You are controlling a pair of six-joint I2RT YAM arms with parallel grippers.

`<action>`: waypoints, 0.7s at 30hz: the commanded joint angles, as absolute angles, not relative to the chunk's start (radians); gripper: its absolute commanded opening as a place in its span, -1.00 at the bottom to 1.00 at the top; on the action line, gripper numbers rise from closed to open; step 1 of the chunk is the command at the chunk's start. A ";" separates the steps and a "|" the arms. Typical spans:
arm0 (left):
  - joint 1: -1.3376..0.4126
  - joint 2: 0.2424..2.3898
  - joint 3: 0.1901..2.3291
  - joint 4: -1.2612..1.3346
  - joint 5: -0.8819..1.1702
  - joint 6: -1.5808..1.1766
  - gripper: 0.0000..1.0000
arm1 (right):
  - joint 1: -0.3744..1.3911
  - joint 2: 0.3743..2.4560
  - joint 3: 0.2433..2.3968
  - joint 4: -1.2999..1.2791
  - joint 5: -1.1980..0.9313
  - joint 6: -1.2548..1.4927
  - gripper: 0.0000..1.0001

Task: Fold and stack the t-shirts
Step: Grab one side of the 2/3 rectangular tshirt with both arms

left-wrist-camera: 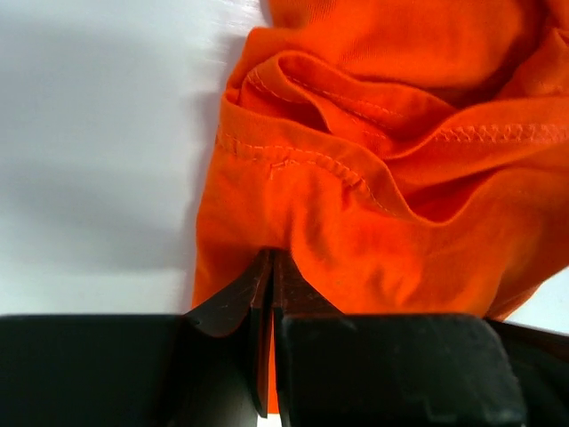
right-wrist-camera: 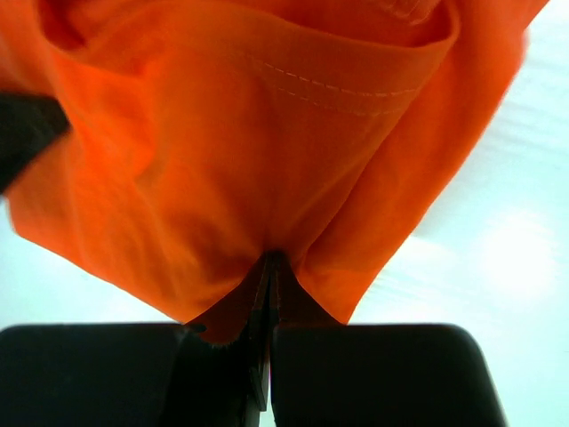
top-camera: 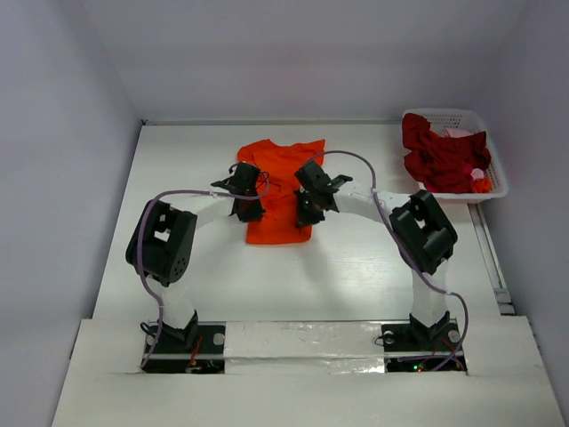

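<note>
The left claw (left-wrist-camera: 271,260) is clamped on one side of the orange t-shirt (top-camera: 283,173), the right claw (right-wrist-camera: 269,260) on the other, shirt lying centrally on the worktop (top-camera: 356,267). Best play: raise both together, level, cloth taut, then fold over squarely.

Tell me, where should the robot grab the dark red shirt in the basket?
Probably a raised fold near the middle of the dark red shirt, coming straight down from above. It lies crumpled in the white basket, whose walls block the sides, and the bunched cloth on top gives something to pinch.
</note>
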State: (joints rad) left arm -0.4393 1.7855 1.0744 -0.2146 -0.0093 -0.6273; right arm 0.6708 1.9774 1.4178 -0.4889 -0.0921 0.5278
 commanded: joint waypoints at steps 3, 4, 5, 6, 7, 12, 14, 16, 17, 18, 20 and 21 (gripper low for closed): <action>-0.479 1.784 1.037 -0.222 -0.011 -0.652 -1.00 | 0.712 1.977 1.345 -0.442 -0.083 0.560 -1.00; -0.494 1.786 1.034 -0.229 -0.011 -0.655 -1.00 | 0.721 1.973 1.333 -0.440 -0.083 0.561 -1.00; -0.506 1.786 1.023 -0.235 -0.012 -0.657 -1.00 | 0.721 1.961 1.319 -0.434 -0.086 0.568 -1.00; -0.506 1.784 1.016 -0.235 -0.015 -0.660 -1.00 | 0.730 1.954 1.290 -0.430 -0.086 0.574 -1.00; -0.506 1.786 1.008 -0.236 -0.012 -0.663 -1.00 | 0.730 1.947 1.275 -0.425 -0.086 0.577 -1.00; -0.548 1.784 0.957 -0.264 -0.015 -0.684 -1.00 | 0.739 1.896 1.184 -0.400 -0.077 0.627 -1.00; -0.560 1.772 0.936 -0.278 -0.024 -0.695 -1.00 | 0.739 1.878 1.149 -0.391 -0.078 0.650 -1.00; -0.571 1.746 0.902 -0.296 -0.031 -0.710 -1.00 | 0.739 1.859 1.134 -0.393 -0.080 0.661 -1.00; -0.571 1.730 0.890 -0.311 -0.032 -0.713 -1.00 | 0.739 1.853 1.125 -0.402 -0.078 0.666 -1.00; -0.571 1.723 0.868 -0.317 -0.035 -0.721 -1.00 | 0.739 1.839 1.120 -0.405 -0.074 0.667 -1.00; -0.580 1.707 0.850 -0.333 -0.038 -0.727 -1.00 | 0.749 1.821 1.106 -0.426 -0.057 0.664 -1.00; -0.580 1.689 0.835 -0.348 -0.037 -0.729 -1.00 | 0.749 1.812 1.101 -0.433 -0.052 0.664 -1.00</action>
State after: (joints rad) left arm -0.5640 1.6829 0.9180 -0.1352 -0.0307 -0.7204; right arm 0.7288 1.8374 1.1404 -0.3592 -0.0883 0.6556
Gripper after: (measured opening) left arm 0.003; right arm 0.010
